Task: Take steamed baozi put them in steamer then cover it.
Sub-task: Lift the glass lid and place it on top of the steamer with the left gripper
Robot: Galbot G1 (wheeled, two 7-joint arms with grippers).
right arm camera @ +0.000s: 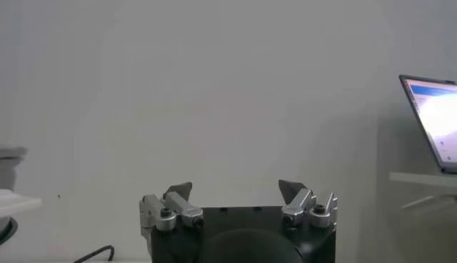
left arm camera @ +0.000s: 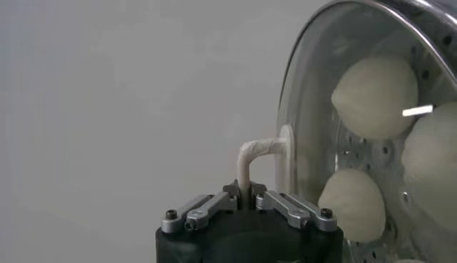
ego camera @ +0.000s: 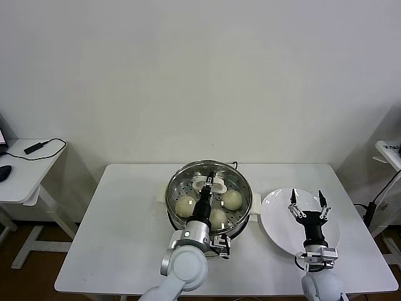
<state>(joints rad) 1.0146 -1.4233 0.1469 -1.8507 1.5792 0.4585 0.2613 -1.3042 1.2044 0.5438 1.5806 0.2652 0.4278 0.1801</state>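
Baozi (ego camera: 232,199) sit in the steamer (ego camera: 241,216) at the middle of the white bench (ego camera: 125,226); three pale buns show plainly on the perforated tray, and a fourth cannot be made out behind the arm. Over the pot the left tool (ego camera: 211,182) is clamped shut on the white handle (left arm camera: 255,154) of the clear glass lid (left arm camera: 314,114), gripping that thin loop because it is the only part of the lid narrow enough to pinch. In the left wrist view the lid's pane stands between the camera and the buns, so it appears to be at or just above the rim; whether it is fully seated cannot be told. The right tool (ego camera: 307,202) hangs over the bare white plate (ego camera: 276,222) beside the steamer, its fingers spread wide and holding nothing, which suggests loading is done and only covering remains.
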